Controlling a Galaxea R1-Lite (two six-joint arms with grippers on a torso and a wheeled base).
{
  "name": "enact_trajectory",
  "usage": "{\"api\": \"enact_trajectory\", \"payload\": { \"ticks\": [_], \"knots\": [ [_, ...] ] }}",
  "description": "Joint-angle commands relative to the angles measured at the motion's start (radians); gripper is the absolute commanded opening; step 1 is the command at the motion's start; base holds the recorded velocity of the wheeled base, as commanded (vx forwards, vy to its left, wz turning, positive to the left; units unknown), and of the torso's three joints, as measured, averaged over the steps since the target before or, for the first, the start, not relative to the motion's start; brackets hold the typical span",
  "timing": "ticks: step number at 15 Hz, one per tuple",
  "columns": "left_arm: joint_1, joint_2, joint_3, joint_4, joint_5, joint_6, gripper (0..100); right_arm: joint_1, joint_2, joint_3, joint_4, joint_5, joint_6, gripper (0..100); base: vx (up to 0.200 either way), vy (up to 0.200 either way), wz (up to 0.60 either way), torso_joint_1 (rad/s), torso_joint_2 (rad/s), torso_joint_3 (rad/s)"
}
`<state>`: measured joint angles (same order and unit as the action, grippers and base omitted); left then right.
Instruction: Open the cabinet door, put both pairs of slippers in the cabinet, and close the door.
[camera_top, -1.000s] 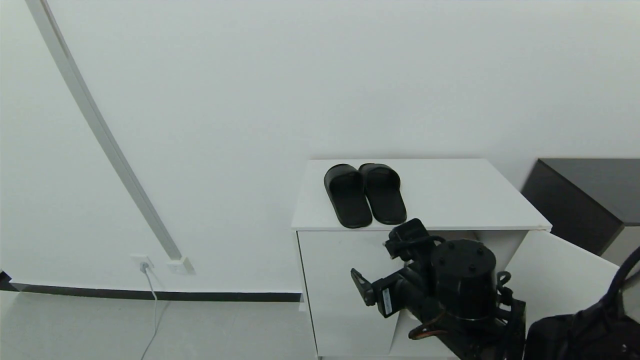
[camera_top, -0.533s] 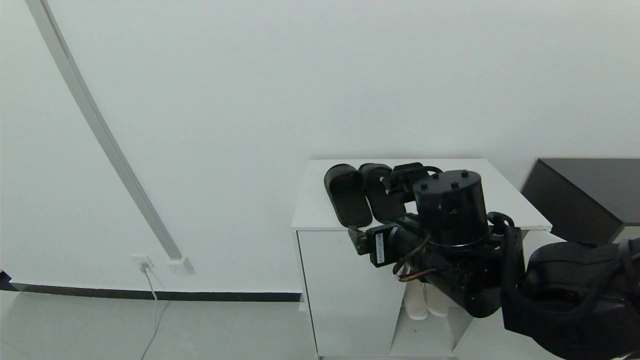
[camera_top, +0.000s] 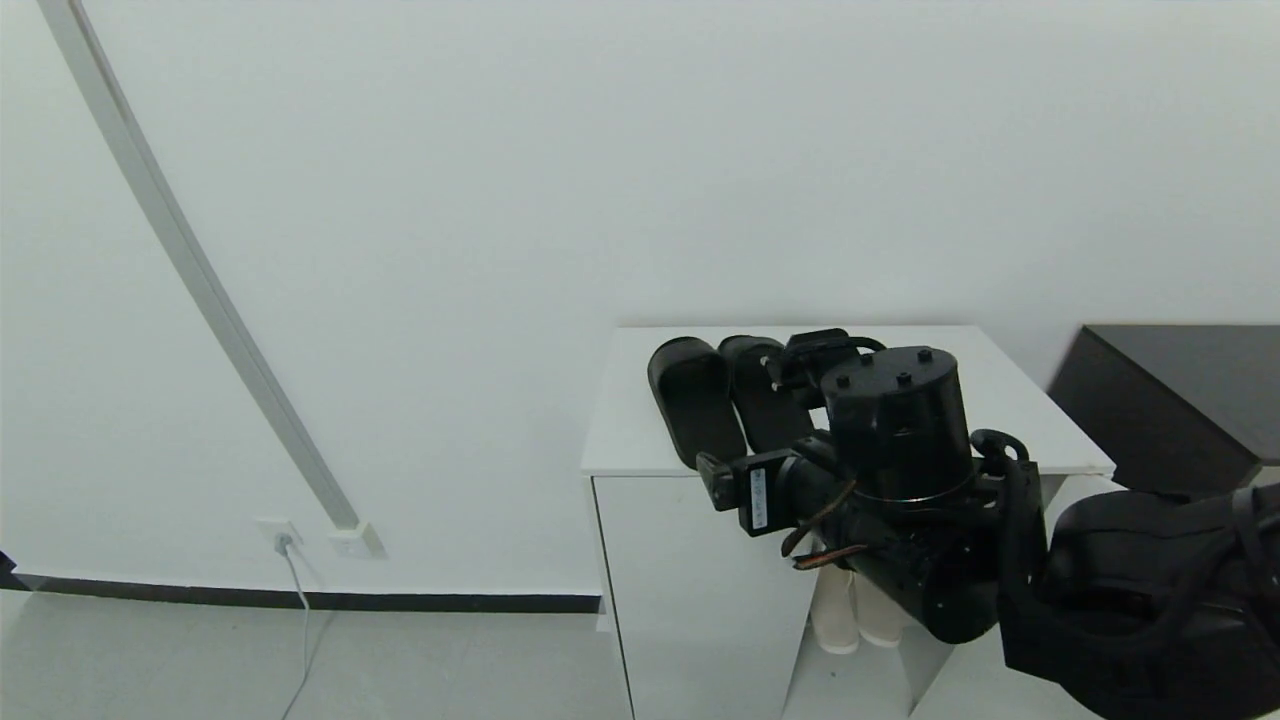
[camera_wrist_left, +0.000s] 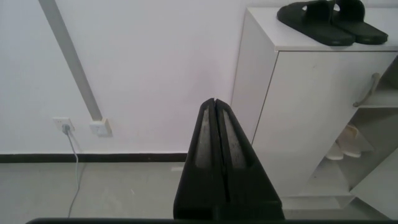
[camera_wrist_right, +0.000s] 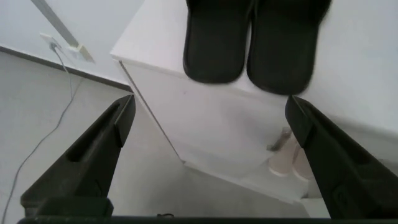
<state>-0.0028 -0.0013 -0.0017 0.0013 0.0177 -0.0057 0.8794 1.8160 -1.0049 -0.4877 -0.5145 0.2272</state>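
Hovering spread wide over black slippers atop cabinet: right claw, w/ left claw pinched together off to side.

The black slippers look matt and rubbery, the white cabinet smooth and faintly satin.

The right arm rises from in front of the cabinet opening to the level of its top, carrying the right gripper, jaws spread wide, up to the heel ends of the black slippers; the head camera shifts slightly.
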Motion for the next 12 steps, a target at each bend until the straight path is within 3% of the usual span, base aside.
{"api": "enact_trajectory", "payload": {
  "ticks": [1, 3, 8, 12],
  "knots": [
    [0.0, 0.001, 0.0, 0.0, 0.001, 0.0, 0, -0.01, 0.029, 0.005, -0.017, -0.001, 0.0, 100, 0.2, 0.0, 0.0, 0.007, 0.0, 0.002],
    [0.0, 0.001, 0.0, 0.0, 0.001, 0.0, 0, -0.017, 0.068, 0.005, -0.045, -0.001, 0.003, 100, 0.2, 0.0, 0.0, 0.012, 0.0, 0.0],
    [0.0, 0.001, 0.0, -0.001, 0.002, -0.002, 0, -0.034, 0.16, -0.011, -0.12, -0.001, -0.008, 100, 0.0, 0.0, 0.0, 0.0, 0.0, 0.0],
    [0.0, 0.001, 0.0, -0.001, 0.002, -0.003, 0, -0.086, 0.279, -0.136, -0.137, 0.004, -0.031, 100, 0.0, 0.0, 0.0, 0.0, 0.0, 0.0]
  ]
}}
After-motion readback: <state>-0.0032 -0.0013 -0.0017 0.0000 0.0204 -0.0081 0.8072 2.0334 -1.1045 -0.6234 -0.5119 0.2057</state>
